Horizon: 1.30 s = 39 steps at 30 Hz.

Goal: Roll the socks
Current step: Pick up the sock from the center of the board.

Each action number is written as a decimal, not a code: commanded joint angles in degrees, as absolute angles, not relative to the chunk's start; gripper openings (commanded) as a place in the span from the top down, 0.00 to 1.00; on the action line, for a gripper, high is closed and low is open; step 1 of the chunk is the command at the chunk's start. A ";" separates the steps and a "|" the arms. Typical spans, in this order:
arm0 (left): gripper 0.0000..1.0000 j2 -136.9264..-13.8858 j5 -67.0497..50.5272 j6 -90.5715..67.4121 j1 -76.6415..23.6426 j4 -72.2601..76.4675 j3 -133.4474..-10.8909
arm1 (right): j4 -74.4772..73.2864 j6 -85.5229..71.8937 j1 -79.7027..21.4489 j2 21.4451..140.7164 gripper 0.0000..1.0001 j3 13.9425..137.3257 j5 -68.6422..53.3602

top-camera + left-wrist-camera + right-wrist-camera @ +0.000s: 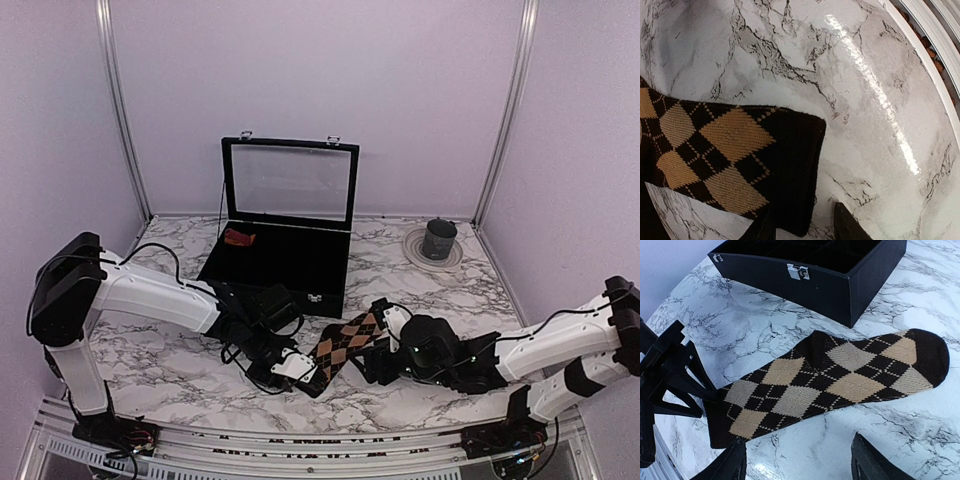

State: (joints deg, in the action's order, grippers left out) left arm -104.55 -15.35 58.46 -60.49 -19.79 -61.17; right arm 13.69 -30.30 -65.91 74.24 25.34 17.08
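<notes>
The dark brown-black argyle sock lies flat on the marble table, cuff toward the left arm, toe toward the right. My left gripper is open at the cuff end; in the left wrist view the cuff reaches down between its fingers. My right gripper is open and empty, raised beside the sock's near edge; its view shows the whole sock just beyond its fingertips. A small red piece, seemingly the magenta-red sock, lies in the black box.
An open black case with a glass lid stands behind the sock; its latched front wall is close to the toe. A dark cup on a plate sits back right. The table's metal front rail is near the left gripper.
</notes>
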 commanded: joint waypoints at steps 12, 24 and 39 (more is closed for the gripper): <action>0.99 -108.00 -17.76 53.34 -60.82 -26.64 -67.27 | 20.12 -19.59 -72.78 72.58 0.27 21.65 14.38; 1.00 -111.62 -30.13 45.10 -60.04 -37.71 -73.48 | 33.76 -14.32 -80.79 85.99 0.26 22.27 16.28; 1.00 -113.42 -31.30 40.79 -59.55 -36.69 -73.48 | 58.42 -20.51 -81.04 99.31 0.38 20.41 13.34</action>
